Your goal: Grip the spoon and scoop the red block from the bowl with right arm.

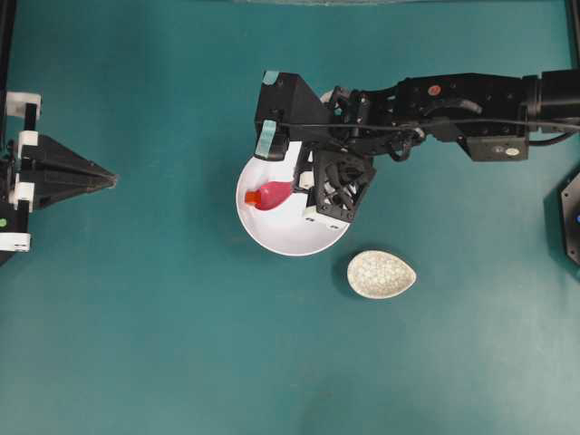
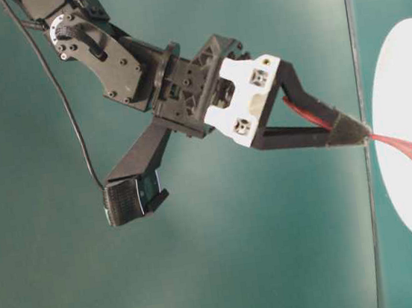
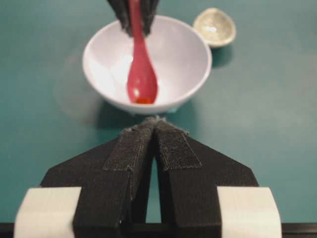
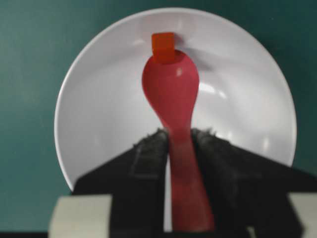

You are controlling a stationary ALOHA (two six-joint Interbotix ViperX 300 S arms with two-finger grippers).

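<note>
The white bowl (image 1: 272, 237) sits mid-table. My right gripper (image 4: 179, 134) is shut on the handle of the pink spoon (image 4: 171, 94), whose scoop lies low inside the bowl, pointing left in the overhead view. The red block (image 4: 163, 47) sits at the scoop's front lip, touching it; whether it rests on the spoon or against it I cannot tell. The same spoon (image 1: 274, 194) and block (image 1: 251, 197) show from overhead, and the gripper tip (image 2: 365, 134) shows at the bowl's rim (image 2: 402, 100). My left gripper (image 3: 157, 121) is shut and holds nothing, at the far left (image 1: 109, 178).
A small speckled egg-shaped dish (image 1: 381, 274) stands just right of and below the bowl. The right arm (image 1: 453, 104) stretches in from the right edge over the bowl's upper half. A black fixture (image 1: 571, 217) sits at the right edge.
</note>
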